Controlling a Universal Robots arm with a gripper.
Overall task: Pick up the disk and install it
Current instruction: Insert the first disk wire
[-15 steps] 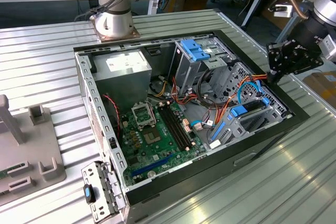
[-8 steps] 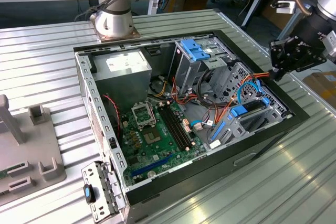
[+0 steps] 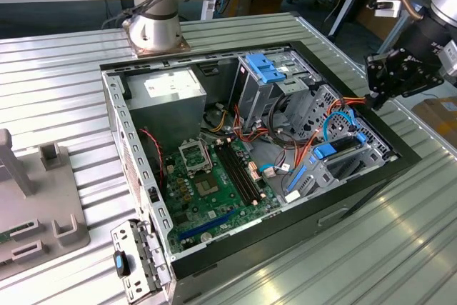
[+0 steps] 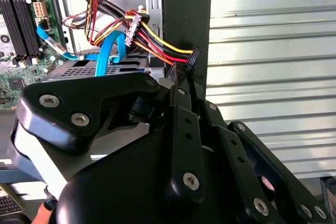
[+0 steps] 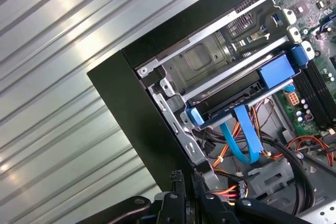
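The disk (image 3: 335, 151), dark with a bright blue carrier, already sits in the drive cage of the open computer case (image 3: 143, 176), near the case wall at the exterior view's right; in the first wrist view it (image 5: 239, 95) lies level in its bay under the grey cage (image 5: 210, 59). So the picking up and placing look done, and I judge the task near its end, though whether the carrier is fully latched cannot be told. The gripper (image 3: 376, 99) hangs just above that case wall, close to the disk but apart from it; its fingers (image 4: 181, 90) are drawn narrow together and hold the black connector at the end of the red, yellow and orange wires. Blue cables (image 5: 241, 140) and a red, yellow and orange wire bundle (image 4: 157, 40) crowd the space beside the bay. The case rests on a ribbed metal worktop (image 3: 400, 233).
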